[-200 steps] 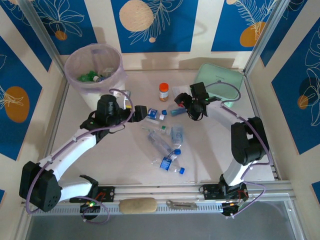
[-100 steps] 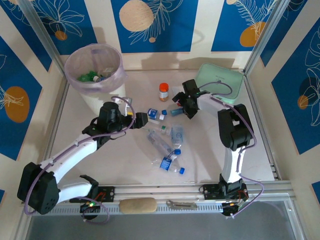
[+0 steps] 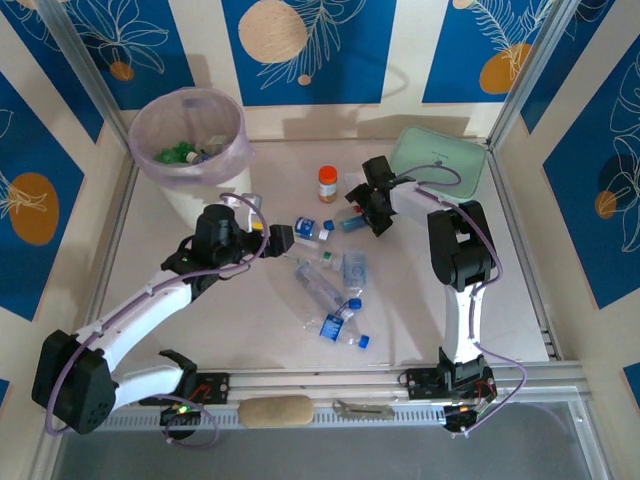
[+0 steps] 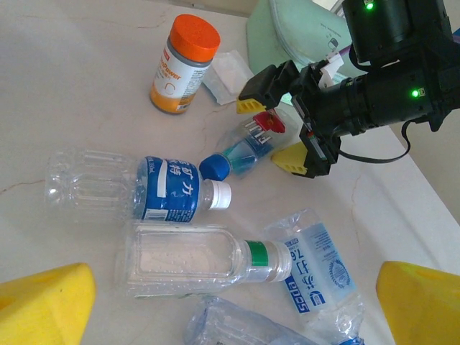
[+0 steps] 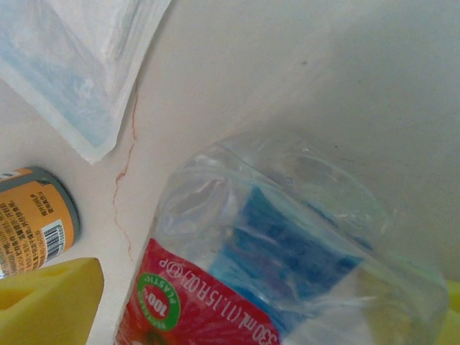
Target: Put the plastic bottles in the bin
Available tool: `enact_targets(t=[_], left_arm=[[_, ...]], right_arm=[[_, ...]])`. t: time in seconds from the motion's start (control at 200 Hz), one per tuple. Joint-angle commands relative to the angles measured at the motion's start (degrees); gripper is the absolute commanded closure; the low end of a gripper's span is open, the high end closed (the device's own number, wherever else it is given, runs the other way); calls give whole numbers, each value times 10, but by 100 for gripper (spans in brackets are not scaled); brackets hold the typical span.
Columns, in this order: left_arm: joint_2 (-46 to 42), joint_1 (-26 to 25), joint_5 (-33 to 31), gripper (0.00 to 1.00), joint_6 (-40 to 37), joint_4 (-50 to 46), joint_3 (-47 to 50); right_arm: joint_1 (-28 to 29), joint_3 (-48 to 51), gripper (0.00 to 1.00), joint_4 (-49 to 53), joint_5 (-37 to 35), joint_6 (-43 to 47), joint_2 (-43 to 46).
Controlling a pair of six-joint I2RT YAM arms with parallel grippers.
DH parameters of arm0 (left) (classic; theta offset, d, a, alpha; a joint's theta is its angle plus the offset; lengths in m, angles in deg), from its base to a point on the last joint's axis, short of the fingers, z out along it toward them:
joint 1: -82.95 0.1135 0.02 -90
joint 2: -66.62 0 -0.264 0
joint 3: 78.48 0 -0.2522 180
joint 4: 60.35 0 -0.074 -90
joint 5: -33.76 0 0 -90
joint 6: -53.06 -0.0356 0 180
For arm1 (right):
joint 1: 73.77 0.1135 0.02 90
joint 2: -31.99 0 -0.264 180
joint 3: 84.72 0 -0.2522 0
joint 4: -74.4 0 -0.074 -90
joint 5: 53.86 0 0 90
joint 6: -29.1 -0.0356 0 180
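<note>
The right gripper has swung in to one o'clock, wide jaws narrowing astride a crushed clear red-labelled plastic bottle, probably starting a pickup; the left gripper gapes wide.

Right of the orange-capped jar I see the right gripper, its jaws standing either side of a red-labelled bottle. Below the jar lies a blue-labelled bottle, and just below that, side by side with it, a flat green-banded bottle.

The red-labelled bottle runs off the bottom edge, and the orange jar off the left.
</note>
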Motion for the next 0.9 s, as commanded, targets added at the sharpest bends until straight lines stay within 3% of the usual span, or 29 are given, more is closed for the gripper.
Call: enact_targets(t=[0.0, 0.545, 0.895], left_arm=[[-4, -4, -8, 0, -11, -4, 6], [1, -4, -13, 0, -2, -3, 2], [12, -4, 3, 0, 6, -1, -6]], right_arm=[[-8, 2, 10, 5, -17, -15, -13], [-24, 28, 32, -32, -1, -26, -25], [-30, 46, 48, -71, 8, 5, 18]])
